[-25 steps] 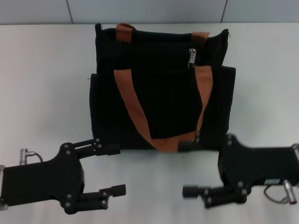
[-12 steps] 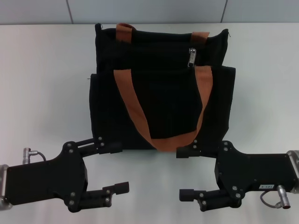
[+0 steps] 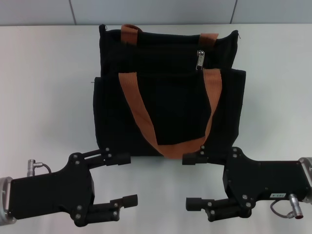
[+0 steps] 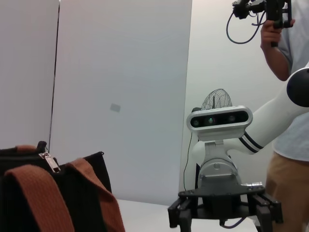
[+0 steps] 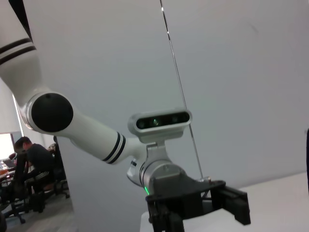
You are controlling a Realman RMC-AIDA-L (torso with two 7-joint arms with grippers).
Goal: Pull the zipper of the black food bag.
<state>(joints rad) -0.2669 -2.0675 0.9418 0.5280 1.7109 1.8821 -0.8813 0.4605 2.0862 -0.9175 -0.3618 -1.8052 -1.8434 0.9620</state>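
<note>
The black food bag [image 3: 168, 97] stands on the white table [image 3: 44, 87], with two orange-brown strap handles [image 3: 136, 109] across its front. The silver zipper pull [image 3: 200, 60] hangs at the top edge, right of centre; it also shows in the left wrist view [image 4: 50, 162]. My left gripper [image 3: 126, 179] is open and empty, in front of the bag's lower left corner. My right gripper [image 3: 190, 180] is open and empty, in front of the bag's lower right part. Both face each other and are far from the zipper pull.
A grey wall [image 3: 156, 10] runs behind the table's far edge. In the left wrist view a person [image 4: 289, 121] stands beyond my right arm, holding a camera rig, and a fan [image 4: 217, 100] stands behind it.
My left gripper has shifted right and a little toward the table's near edge. My right gripper moved left and levelled out, then slowed. The bag has not moved.
</note>
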